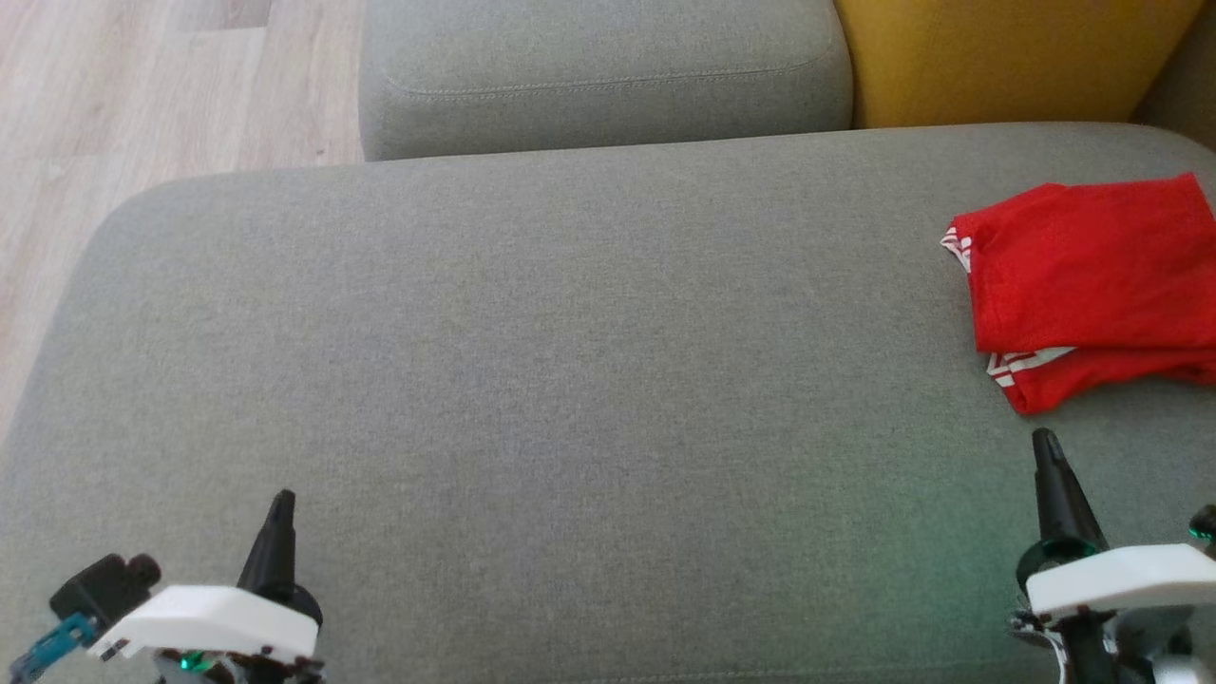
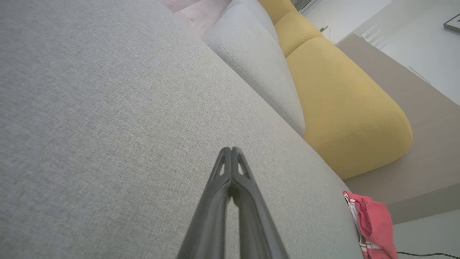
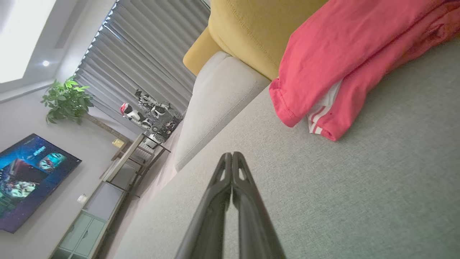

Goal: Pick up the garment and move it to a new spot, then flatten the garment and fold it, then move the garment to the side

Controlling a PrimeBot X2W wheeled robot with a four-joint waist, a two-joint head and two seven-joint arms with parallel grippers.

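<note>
Red garment (image 1: 1092,275) sits at 12 o'clock from the right gripper (image 1: 1045,442), way closer than the left gripper (image 1: 282,502); both pinched shut, empty.

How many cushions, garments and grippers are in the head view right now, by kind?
Cushions: 3 (large grey fabric seat cushion, smaller grey fabric cushion behind it, mustard-yellow cushion)
Garments: 1 (folded red cloth garment with white stripes)
Grippers: 2 (left gripper, right gripper, both shut)
Total: 6
</note>
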